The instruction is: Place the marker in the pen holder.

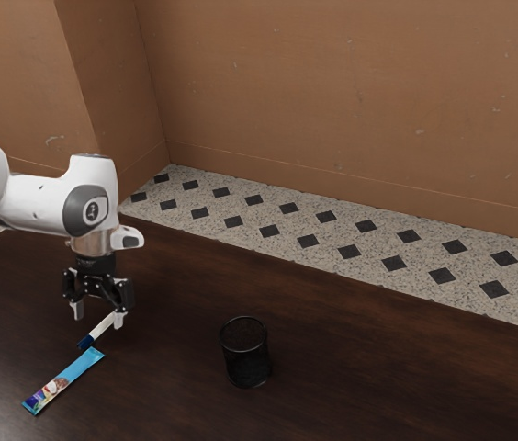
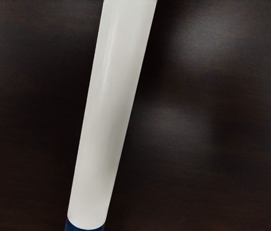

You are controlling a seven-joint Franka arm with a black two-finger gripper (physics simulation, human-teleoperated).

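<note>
Presently: one gripper (image 1: 99, 317), fingers spread, left of frame, at one white marker (image 1: 102, 327). Step, seemingly: pre-grasp; next, straddle and close. Pen holder (image 1: 245, 355): lower centre.

Brown walls (image 1: 351, 101), scuffed and meeting in a corner, rise above a speckled pale floor (image 1: 277, 207) patterned with dark diamonds beside a dark wood-grained bench (image 1: 378, 367), its surface catching soft patches of light.
</note>
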